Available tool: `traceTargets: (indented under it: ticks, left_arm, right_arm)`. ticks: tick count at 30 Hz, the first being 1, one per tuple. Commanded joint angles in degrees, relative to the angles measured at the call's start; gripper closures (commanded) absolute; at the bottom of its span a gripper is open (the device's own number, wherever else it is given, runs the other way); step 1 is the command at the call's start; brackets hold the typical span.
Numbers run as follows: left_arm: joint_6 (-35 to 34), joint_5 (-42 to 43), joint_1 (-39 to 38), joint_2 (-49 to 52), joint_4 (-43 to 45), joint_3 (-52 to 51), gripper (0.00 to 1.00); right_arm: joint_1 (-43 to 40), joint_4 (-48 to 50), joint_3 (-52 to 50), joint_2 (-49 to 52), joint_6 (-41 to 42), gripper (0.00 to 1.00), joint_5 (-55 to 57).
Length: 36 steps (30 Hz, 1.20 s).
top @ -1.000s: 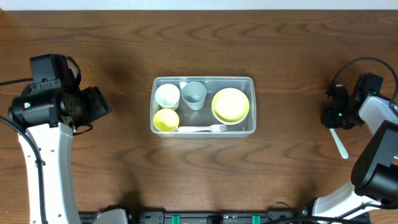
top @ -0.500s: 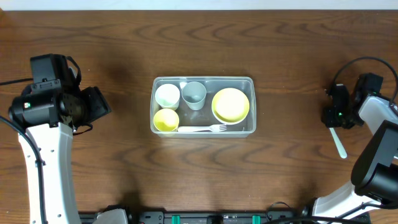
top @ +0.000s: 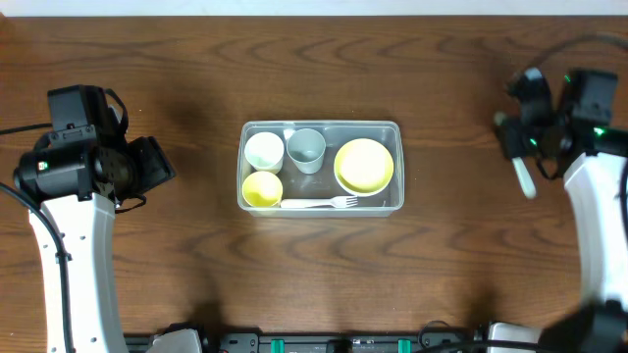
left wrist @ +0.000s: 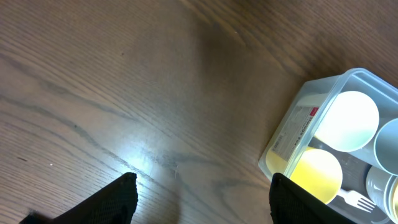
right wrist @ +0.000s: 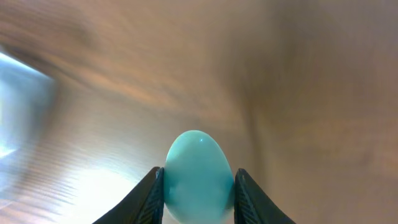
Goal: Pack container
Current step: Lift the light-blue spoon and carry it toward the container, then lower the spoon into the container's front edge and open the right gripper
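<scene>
The clear rectangular container [top: 320,126] stands mid-table. It holds a white cup [top: 263,150], a grey-blue cup [top: 306,147], a small yellow bowl [top: 262,189], a larger yellow bowl [top: 364,164] and a white fork [top: 320,203]. My right gripper [top: 514,145] is far right of it and shut on a pale teal spoon [right wrist: 198,174], whose handle [top: 525,178] hangs toward the front. My left gripper [left wrist: 202,194] is open and empty over bare wood left of the container [left wrist: 291,135]; it also shows in the overhead view [top: 162,162].
The dark wood table [top: 324,275] runs around the container on all sides. The left arm's body [top: 69,167] stands at the left edge and the right arm [top: 599,196] at the right edge.
My right gripper has moved toward the far side of the table with the spoon in it, and the spoon has come up off the wood. The left arm has not moved.
</scene>
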Motion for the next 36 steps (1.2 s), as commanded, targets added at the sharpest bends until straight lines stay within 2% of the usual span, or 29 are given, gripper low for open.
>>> traceTargets:
  ticks: [1,8,14,21,27,36]
  left_arm:
    - [0.11,-0.66,0.24,-0.13,-0.55,-0.07,0.32]
    - [0.11,-0.66,0.24,-0.13,-0.55,-0.07,0.32]
    - [0.11,-0.66,0.24,-0.13,-0.57,-0.07,0.31]
    - [0.11,-0.66,0.24,-0.13,-0.92,-0.07,0.32]
    - [0.11,-0.66,0.24,-0.13,-0.96,-0.07,0.32]
    - [0.11,-0.66,0.24,-0.13,-0.94,-0.07,0.32]
  right_arm:
    - [9.86,-3.30,5.64,-4.48,0.92,0.99,-1.40]
    - [32.24,-7.67,11.82,-4.72,1.53,0.99,3.89]
    - [44.22,-8.15,11.82,-0.63,3.15,0.99,3.91]
    - [49.57,-8.24,11.80,9.46,3.78,0.99,3.76]
    - [49.96,-7.96,11.82,16.61,1.88,0.99,1.36]
    - [49.99,-7.93,11.80,20.28,-0.07,0.99,-2.38]
